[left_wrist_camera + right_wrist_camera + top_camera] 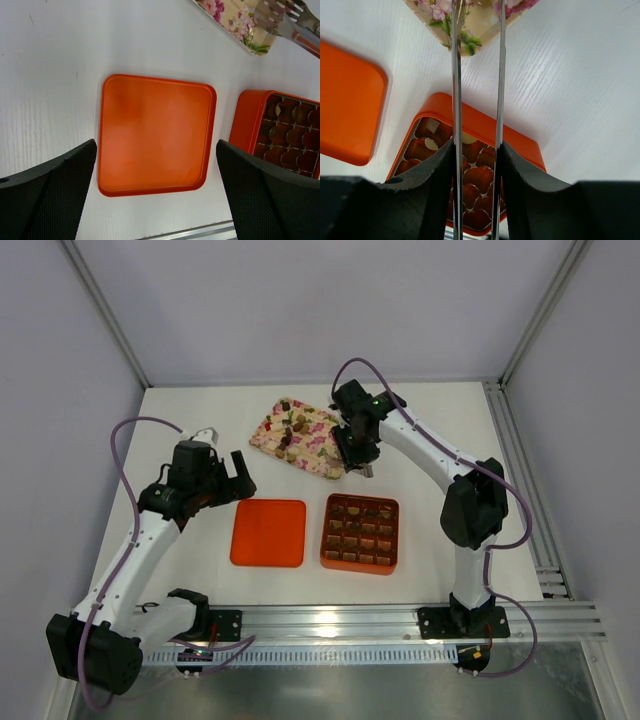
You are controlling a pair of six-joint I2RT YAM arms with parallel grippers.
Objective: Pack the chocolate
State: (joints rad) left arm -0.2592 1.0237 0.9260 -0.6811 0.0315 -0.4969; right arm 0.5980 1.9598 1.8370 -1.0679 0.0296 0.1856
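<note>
— What's the right gripper [357, 458] doing?

— It's clamping a pair of metal tongs [456, 75], with its fingers pressing in on both blades. The blades are standing a little apart, and the tips are reaching over the near corner of the floral tray [322, 457]. I cannot tell whether anything is sitting between the tips.

— And the chocolate [291, 430]?

— Some of it is lying in a loose heap on that tray, at about ten o'clock from the gripper. More is sitting in the grid cells of the orange box [326, 532], at six o'clock from it.

— The left gripper [232, 480]?

— It's hanging with its jaws spread wide and gripping nothing. The orange lid [268, 532] is lying flat on the table at five o'clock from it. In the left wrist view the lid is showing between the two black fingers. The lid is lying at nine o'clock from the box, near it but not touching.
</note>
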